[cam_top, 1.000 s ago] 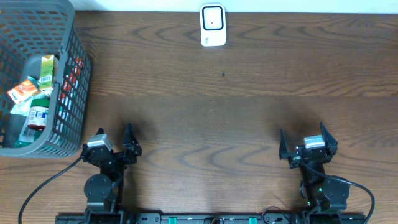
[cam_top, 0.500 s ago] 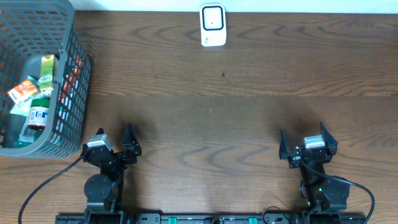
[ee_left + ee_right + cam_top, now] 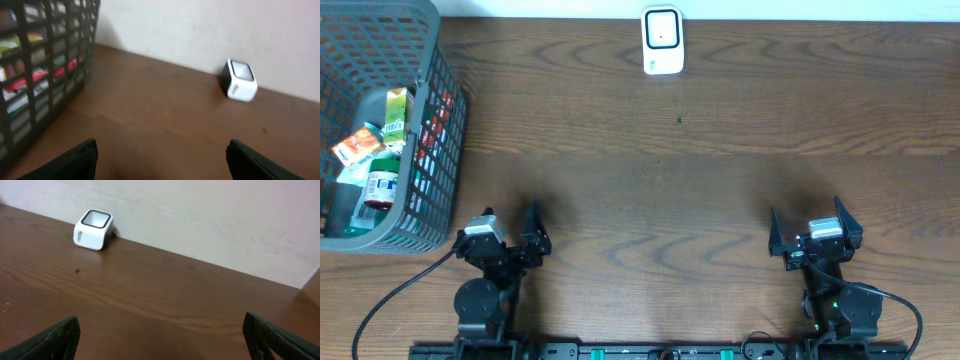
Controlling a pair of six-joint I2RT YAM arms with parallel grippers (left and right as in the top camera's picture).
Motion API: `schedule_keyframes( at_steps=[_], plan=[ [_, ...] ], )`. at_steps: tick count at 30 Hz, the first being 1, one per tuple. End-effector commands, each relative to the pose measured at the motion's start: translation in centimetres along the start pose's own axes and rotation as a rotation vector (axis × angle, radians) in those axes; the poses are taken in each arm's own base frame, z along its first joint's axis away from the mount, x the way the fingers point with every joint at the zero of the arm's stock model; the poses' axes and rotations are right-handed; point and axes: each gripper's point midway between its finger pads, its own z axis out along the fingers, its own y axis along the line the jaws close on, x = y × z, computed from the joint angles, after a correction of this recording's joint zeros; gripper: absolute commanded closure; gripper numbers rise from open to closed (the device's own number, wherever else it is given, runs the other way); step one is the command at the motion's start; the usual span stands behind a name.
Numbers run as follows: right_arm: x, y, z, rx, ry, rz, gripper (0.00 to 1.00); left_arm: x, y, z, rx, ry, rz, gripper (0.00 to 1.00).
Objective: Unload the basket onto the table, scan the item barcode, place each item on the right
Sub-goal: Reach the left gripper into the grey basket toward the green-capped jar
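Several grocery items lie in the grey mesh basket [image 3: 430,150] at the table's far left, among them a green carton [image 3: 395,112], an orange packet [image 3: 358,145] and a bottle [image 3: 382,185]. The white barcode scanner [image 3: 661,40] stands at the far edge in the middle; it also shows as the scanner [image 3: 241,80] in the left wrist view and the scanner [image 3: 92,229] in the right wrist view. My left gripper [image 3: 509,216] is open near the front edge, just right of the basket [image 3: 45,75]. My right gripper [image 3: 805,215] is open at the front right. In the wrist views both the left gripper [image 3: 161,152] and the right gripper [image 3: 161,332] hold nothing.
A pale wall runs behind the table's far edge. Brown wooden tabletop [image 3: 670,180] stretches between the grippers and the scanner. The basket's tall side wall stands close to my left arm.
My left gripper has shifted slightly to the right. The right arm has not moved.
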Motion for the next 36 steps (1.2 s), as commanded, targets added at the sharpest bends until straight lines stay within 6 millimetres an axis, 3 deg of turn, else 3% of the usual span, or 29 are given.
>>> schedule_keyframes(
  at_steps=[1,9,16,26,31,36],
  plan=[
    [0.2,0.0,0.0,-0.001,0.006,0.014,0.01,-1.2,-1.2,-1.0,0.044,0.035,-0.037,0.17],
    [0.2,0.0,0.0,-0.001,0.006,0.014,0.01,-4.3,-3.2,-3.9,0.059,0.217,-0.044,0.17],
    [0.2,0.0,0.0,-0.001,0.006,0.014,0.01,-6.7,-4.7,-4.1,0.039,0.439,-0.061,0.17],
    [0.2,0.0,0.0,-0.001,0.006,0.014,0.01,-12.5,-6.4,-2.2,-0.042,0.771,-0.02,0.17],
    [0.2,0.0,0.0,-0.001,0.006,0.014,0.01,-17.0,-7.7,0.3,-0.042,0.851,0.035,0.17],
    [0.2,0.0,0.0,-0.001,0.006,0.014,0.01,-20.3,-8.1,3.2,-0.045,0.833,0.093,0.17]
  ],
)
